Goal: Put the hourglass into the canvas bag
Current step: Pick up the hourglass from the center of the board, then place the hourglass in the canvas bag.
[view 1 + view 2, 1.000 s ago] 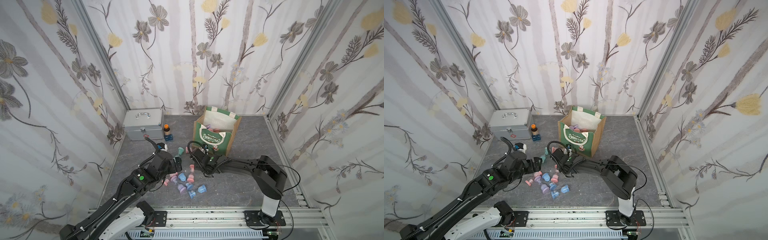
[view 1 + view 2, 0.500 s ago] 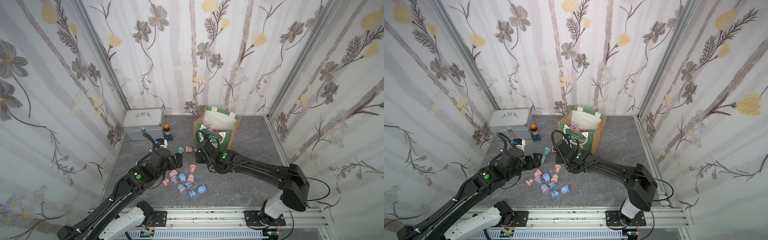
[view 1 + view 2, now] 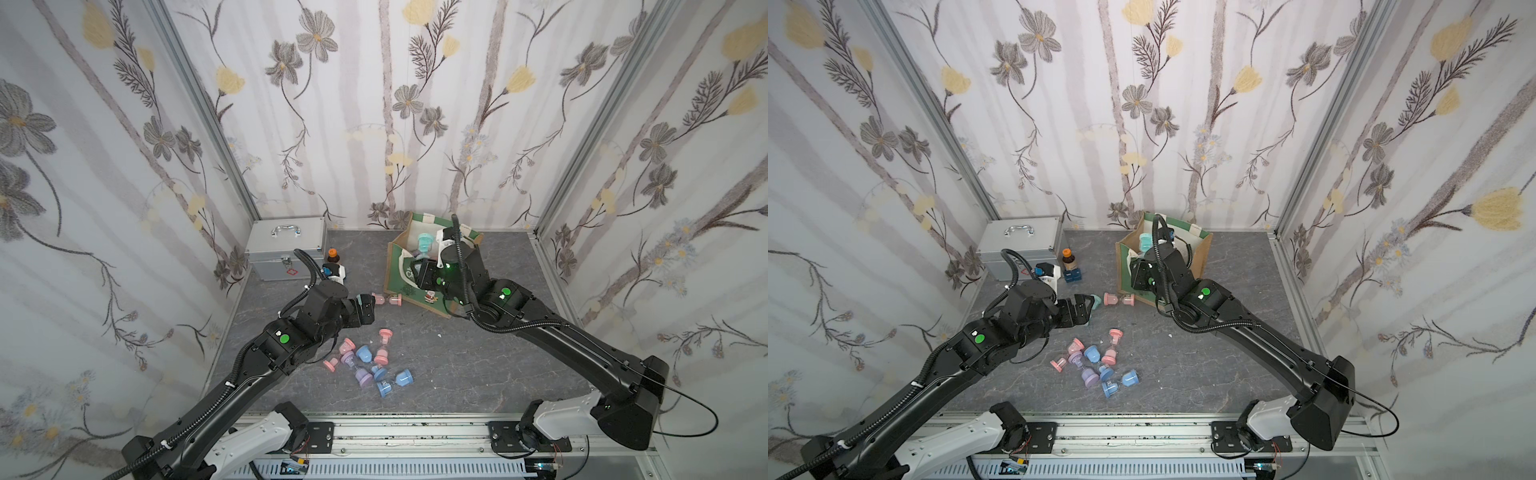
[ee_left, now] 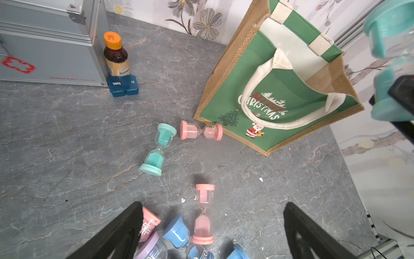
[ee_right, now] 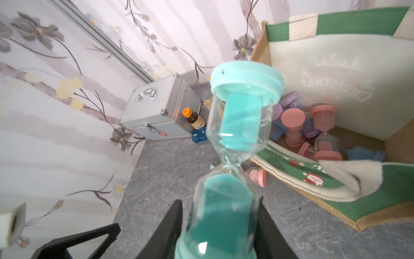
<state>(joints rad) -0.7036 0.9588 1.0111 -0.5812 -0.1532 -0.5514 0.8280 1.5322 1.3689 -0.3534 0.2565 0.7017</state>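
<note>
My right gripper (image 5: 220, 215) is shut on the lower bulb of a teal hourglass (image 5: 235, 145), holding it above the near rim of the canvas bag (image 5: 336, 67). Both top views show this hourglass (image 3: 424, 245) (image 3: 1145, 241) over the bag's (image 3: 397, 274) open mouth. Several pink, purple and blue hourglasses (image 5: 313, 125) lie inside the bag. My left gripper (image 4: 212, 208) (image 3: 368, 307) is open, hovering low over loose hourglasses (image 3: 365, 361) on the floor. A teal hourglass (image 4: 158, 149) and a pink one (image 4: 201, 132) lie beyond its tips, the pink one against the bag's front.
A silver metal case (image 3: 286, 245) stands in the back left corner. A brown bottle with an orange cap (image 3: 331, 255) and a blue pill box (image 4: 123, 85) sit beside it. Flowered walls close in three sides, and a metal rail (image 3: 415, 432) runs along the front.
My right arm has lifted the teal hourglass from the floor up and back to the bag's mouth. My left gripper has moved a little toward the bag, still open.
</note>
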